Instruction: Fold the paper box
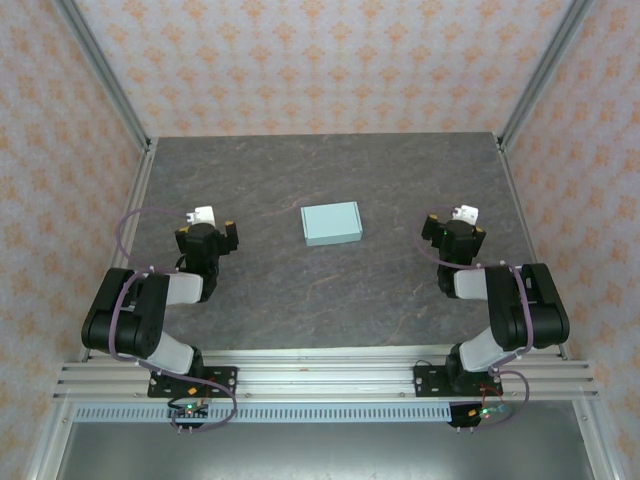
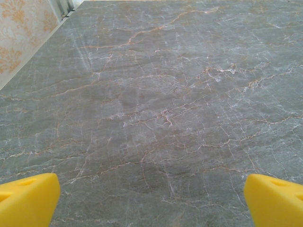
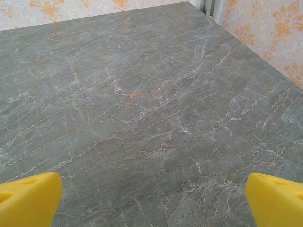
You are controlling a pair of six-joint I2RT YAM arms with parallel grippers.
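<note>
While resting flat on the grey table (image 1: 260,290), slightly far of centre: one pale blue paper box (image 1: 331,223).
Well apart from all four table edges and both claws, open room on every side; two claws, left claw (image 1: 208,224) at mid left, right claw (image 1: 458,222) at mid right, each with yellow fingertips (image 2: 28,201) spread wide, clamped on nothing.

The whole table (image 1: 300,300) is viewed from high above and behind the arm bases (image 1: 190,383), facing down and forward to the far wallpapered wall (image 1: 330,60). The same grey marbled tabletop is seen low, close and slanted from each wrist. The left wrist view is aimed at the far left corner (image 2: 71,7) and the right at the far right corner (image 3: 203,7), with yellow fingertips (image 2: 26,201) at the bottom corners.
</note>
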